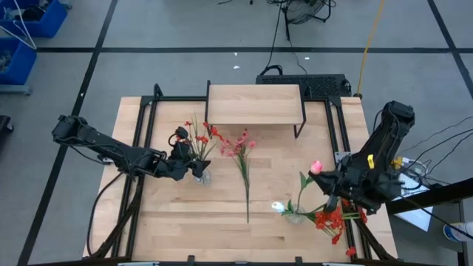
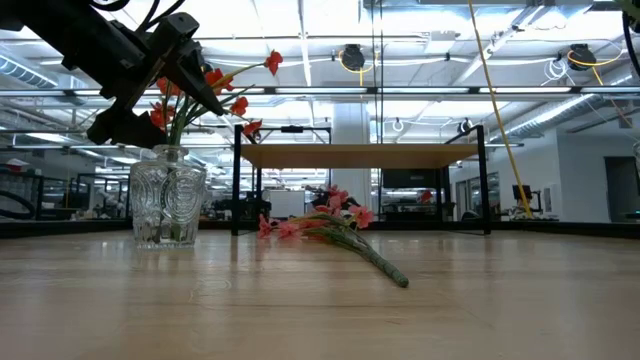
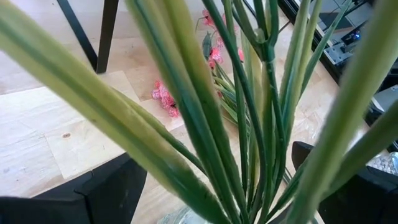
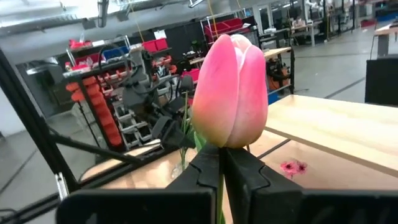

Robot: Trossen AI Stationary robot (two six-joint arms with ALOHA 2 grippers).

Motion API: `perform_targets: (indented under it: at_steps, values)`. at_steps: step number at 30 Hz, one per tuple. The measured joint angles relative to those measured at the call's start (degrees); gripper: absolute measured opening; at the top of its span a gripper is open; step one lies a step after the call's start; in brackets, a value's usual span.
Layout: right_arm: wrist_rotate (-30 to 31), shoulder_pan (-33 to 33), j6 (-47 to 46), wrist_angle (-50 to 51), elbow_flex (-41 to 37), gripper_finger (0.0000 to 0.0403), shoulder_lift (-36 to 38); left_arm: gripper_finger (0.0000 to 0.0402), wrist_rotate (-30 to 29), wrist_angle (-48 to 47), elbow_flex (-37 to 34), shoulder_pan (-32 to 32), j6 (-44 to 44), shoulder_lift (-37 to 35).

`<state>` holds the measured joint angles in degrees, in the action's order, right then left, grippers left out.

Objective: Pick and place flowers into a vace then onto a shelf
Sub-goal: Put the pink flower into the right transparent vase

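Note:
A glass vase [image 1: 201,176] [image 2: 168,195] stands at the table's left-centre with red flowers [image 1: 201,137] in it. My left gripper [image 1: 191,159] [image 2: 178,80] is open just above the vase rim, with the green stems [image 3: 249,137] rising between its fingers; I cannot tell whether they touch. A pink-blossomed stem [image 1: 242,159] [image 2: 335,225] lies flat on the table's middle. My right gripper [image 1: 324,176] [image 4: 222,152], at the right, is shut on a pink bud's stem. A white bud [image 1: 278,207] and red flowers [image 1: 330,220] lie near it. The shelf [image 1: 255,103] stands at the far middle. My right gripper pinches the green stem [image 4: 221,186] just under the pink bud [image 4: 230,90] between its two fingers. The fingers lie level, pointing toward the table's left, across the stem. The bud stands upright above the fingers, lifted clear. The leafy stem [image 1: 301,188] hangs below.
The shelf's black legs [image 2: 236,180] stand just behind the vase. Black frame rails [image 1: 144,125] run along the table's left and right sides. Bare wood lies between the loose pink stem and the table's near edge.

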<state>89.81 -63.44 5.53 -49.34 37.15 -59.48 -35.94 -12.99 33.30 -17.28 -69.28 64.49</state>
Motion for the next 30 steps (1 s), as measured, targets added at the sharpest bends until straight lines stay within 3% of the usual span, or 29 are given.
perform_targets:
  at_steps: [11, 18, 30]
  values:
    - [-0.2, 0.0, -6.8, 9.6, 0.0, 0.0007, -8.4, 0.0399, 0.0, -0.1, 0.0, 0.0, 0.1, 0.0]
    - [0.0, 0.0, -13.9, 10.5, 0.0, 0.0008, -14.2, 0.0399, 0.0, -0.1, 0.0, 0.0, 1.1, 0.0]
    - [-0.1, -0.1, -17.7, 10.2, 0.0, 0.0008, -15.9, 0.0399, 0.0, -0.1, 0.0, 0.0, 1.5, 0.0]
